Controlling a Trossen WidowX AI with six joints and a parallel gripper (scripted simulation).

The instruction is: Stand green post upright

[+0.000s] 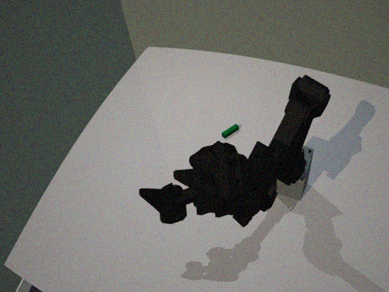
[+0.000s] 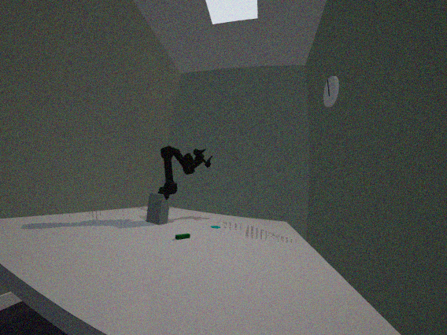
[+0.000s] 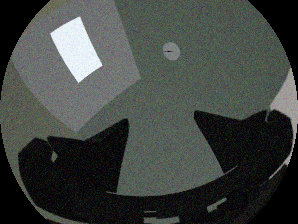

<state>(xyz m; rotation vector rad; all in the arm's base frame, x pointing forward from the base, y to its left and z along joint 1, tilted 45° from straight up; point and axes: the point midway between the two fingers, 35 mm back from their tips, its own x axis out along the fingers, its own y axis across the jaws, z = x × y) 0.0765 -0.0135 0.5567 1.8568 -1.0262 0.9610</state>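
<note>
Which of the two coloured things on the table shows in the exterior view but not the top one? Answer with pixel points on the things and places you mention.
The flat cyan circle (image 2: 215, 226); the lying green post (image 1: 230, 131) (image 2: 182, 237) shows in both.

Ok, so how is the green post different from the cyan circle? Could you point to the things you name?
The green post (image 1: 230, 131) (image 2: 182, 237) is a chunky block that rises above the table, while the cyan circle (image 2: 215, 226) looks flat. The post is long with straight edges; the circle is round. And the post is green, but the circle is blue-green. Both are on the table (image 1: 113, 144) (image 2: 236, 283), and the post isn't in the circle.
</note>
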